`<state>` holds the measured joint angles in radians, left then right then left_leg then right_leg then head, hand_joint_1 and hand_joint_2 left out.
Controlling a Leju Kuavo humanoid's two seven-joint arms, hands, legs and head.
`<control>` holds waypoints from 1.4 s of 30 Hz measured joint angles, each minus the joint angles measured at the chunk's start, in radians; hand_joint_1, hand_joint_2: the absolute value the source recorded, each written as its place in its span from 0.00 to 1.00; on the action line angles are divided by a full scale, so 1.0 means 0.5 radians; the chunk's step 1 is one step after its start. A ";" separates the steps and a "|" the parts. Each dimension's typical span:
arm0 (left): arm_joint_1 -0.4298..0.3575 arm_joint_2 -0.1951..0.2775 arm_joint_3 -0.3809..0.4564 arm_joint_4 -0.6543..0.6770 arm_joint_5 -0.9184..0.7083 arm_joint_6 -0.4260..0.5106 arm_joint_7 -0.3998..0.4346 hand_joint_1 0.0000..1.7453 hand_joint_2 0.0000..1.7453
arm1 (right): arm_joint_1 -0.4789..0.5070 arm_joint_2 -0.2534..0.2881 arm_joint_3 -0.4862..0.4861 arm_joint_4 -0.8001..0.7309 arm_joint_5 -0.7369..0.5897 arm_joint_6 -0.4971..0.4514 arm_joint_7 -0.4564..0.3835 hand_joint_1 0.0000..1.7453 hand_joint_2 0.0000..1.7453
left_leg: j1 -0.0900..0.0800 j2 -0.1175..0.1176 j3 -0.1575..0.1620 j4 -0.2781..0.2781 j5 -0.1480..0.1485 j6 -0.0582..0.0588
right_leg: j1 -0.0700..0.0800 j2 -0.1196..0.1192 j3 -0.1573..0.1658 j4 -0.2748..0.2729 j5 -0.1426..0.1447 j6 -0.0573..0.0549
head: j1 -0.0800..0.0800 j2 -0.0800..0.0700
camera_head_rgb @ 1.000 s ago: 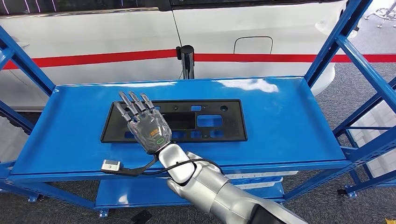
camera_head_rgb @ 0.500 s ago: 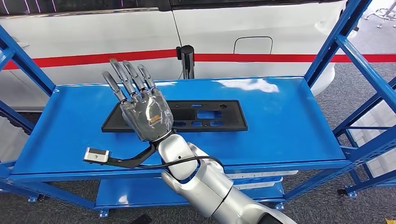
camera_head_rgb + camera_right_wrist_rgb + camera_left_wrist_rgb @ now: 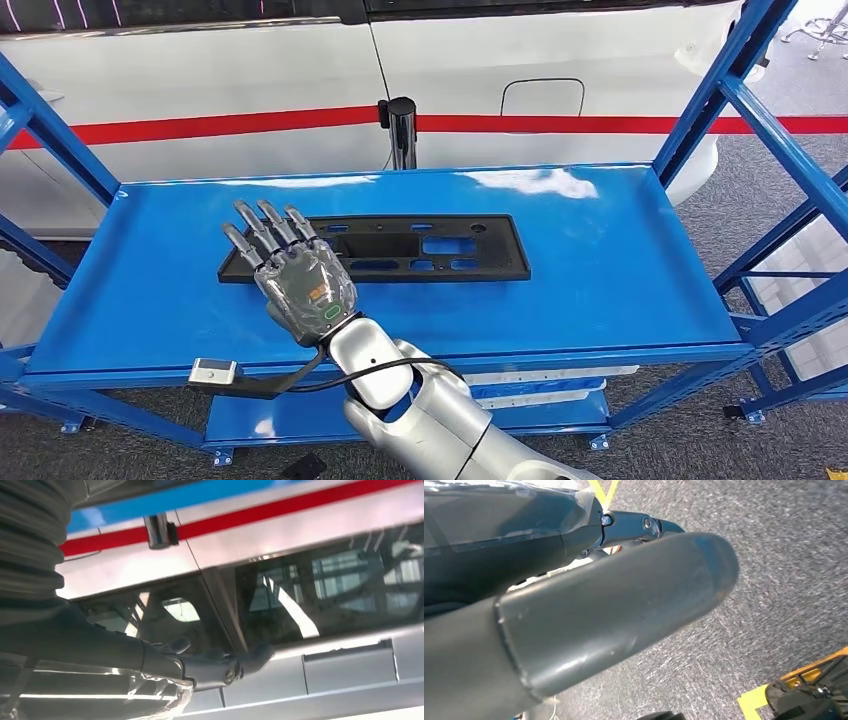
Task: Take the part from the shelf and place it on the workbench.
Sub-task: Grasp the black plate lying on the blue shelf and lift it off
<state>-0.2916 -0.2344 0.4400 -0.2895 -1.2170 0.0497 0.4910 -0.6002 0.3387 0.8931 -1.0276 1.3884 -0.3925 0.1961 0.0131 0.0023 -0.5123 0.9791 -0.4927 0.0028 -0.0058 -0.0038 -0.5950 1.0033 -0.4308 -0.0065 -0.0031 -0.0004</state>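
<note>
No readable text, label, brand, number or sign appears anywhere

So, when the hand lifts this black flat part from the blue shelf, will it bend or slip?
The black part looks thin and full of cutouts, so probably light, maybe slightly flexible. Lying flat on the glossy shelf, it may slide.

Right arm [image 3: 440, 425] silver, rounded segments; right hand [image 3: 300, 283] dark grey under clear film, green oval mark on back; black cable [image 3: 372, 368] loops to small grey wrist camera [image 3: 213, 373] on black bracket.
</note>
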 joint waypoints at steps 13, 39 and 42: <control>0.001 -0.015 0.053 0.000 -0.014 0.020 0.001 0.00 0.00 | -0.078 0.000 0.185 0.287 -0.079 0.020 0.071 0.00 1.00 | 0.000 0.000 0.000 0.000 0.000 0.000 | 0.000 0.000 0.000 0.000 0.000 0.000 | 0.000 0.000; -0.036 -0.013 0.081 -0.016 -0.156 -0.052 -0.009 0.00 0.00 | -0.459 -0.015 -0.058 1.202 0.093 0.064 0.366 0.00 1.00 | -0.001 0.001 0.013 0.000 -0.001 0.000 | -0.001 0.001 0.010 -0.001 0.000 0.000 | 0.000 0.000; -0.037 -0.017 0.080 -0.022 -0.171 -0.055 -0.006 0.00 0.00 | -0.456 -0.021 -0.118 1.210 0.146 0.062 0.368 0.43 1.00 | -0.001 0.002 0.016 0.000 -0.001 0.001 | -0.001 0.001 0.013 -0.001 0.000 0.000 | 0.000 0.000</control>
<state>-0.3099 -0.2429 0.4799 -0.3004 -1.3027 0.0224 0.4879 -0.8281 0.3284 0.8342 -0.4225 1.4615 -0.3617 0.3800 0.0124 0.0032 -0.5041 0.9792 -0.4933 0.0031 -0.0062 -0.0033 -0.5886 1.0029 -0.4308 -0.0065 -0.0031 -0.0004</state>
